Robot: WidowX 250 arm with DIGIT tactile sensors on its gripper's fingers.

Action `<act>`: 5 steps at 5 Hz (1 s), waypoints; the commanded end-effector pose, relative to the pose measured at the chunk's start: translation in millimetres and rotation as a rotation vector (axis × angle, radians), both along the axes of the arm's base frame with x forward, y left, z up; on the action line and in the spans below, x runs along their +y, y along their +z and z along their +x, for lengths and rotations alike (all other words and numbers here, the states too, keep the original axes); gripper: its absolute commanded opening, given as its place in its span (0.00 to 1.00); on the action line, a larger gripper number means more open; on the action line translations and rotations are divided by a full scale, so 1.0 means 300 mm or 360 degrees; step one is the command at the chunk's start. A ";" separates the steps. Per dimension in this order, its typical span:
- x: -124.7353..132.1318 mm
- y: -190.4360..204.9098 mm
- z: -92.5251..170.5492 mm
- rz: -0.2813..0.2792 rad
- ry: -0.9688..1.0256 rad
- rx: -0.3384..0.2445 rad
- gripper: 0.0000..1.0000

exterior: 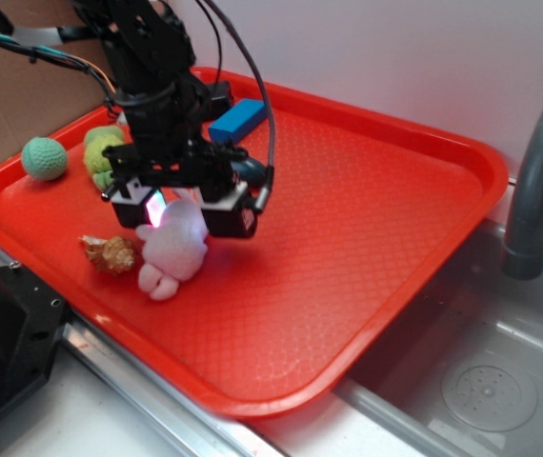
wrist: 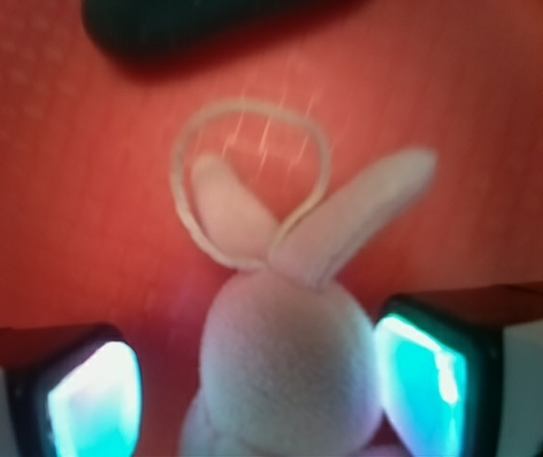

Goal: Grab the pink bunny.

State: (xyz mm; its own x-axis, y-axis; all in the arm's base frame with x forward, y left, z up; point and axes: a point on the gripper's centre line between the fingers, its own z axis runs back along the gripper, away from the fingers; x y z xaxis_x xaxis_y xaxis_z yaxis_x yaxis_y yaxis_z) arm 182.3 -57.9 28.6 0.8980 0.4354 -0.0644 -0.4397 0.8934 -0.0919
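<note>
one red tray (exterior: 395, 190). on it: one pink bunny (exterior: 171, 249), one teal crocheted ball (exterior: 44, 158), one green plush toy (exterior: 103, 152), one brown seashell (exterior: 110, 254), one blue block (exterior: 237, 119). one gripper (exterior: 184, 211) with two glowing pads (wrist: 95, 400). one grey faucet (exterior: 538, 171), one sink (exterior: 500, 381).

Exterior view: lighting even and moderately bright, with soft sheen on the red tray (exterior: 376, 219). Soft shadow lies beneath the arm. Focus acceptable; mild softness overall.

Wrist view: heavily blurred throughout, close range. The pink bunny (wrist: 286, 357) lacks sharp edges. Illuminated finger pads (wrist: 95, 405) glow cyan-white, overexposed. A dark, unresolved shape (wrist: 205, 24) sits at the top edge.
</note>
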 end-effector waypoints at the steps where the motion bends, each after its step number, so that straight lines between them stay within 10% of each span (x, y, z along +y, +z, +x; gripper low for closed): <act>1: -0.021 -0.006 0.042 0.0058 0.0005 0.0067 0.00; 5: 0.012 0.391 0.192 0.0424 -0.0794 -0.0028 0.00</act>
State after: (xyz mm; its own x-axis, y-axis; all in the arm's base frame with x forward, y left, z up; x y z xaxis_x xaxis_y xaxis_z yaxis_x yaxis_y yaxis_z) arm 232.6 -48.6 133.0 0.9981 -0.0371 -0.0482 0.0450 0.9837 0.1743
